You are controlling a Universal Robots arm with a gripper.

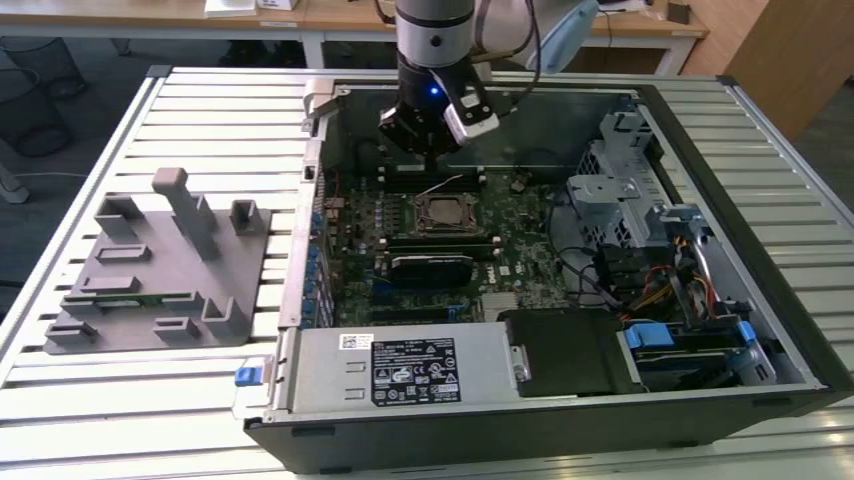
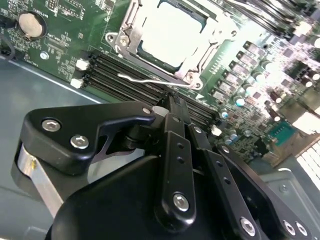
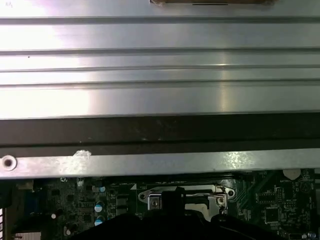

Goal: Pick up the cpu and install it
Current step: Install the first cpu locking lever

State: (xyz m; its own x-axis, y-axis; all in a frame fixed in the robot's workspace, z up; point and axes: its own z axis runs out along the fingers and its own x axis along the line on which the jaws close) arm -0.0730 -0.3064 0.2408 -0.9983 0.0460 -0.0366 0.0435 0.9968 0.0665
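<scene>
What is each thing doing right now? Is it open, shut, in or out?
computer case: lying on its side, side panel off, inside showing.
cpu: sitting flat in the socket.
socket: frame around the cpu, thin lever sticking out loose beside it.
gripper: shut, holding nothing, above the memory slots next to the socket.
grey holder tray: on the table beside the case, a green stick lying in it.
</scene>
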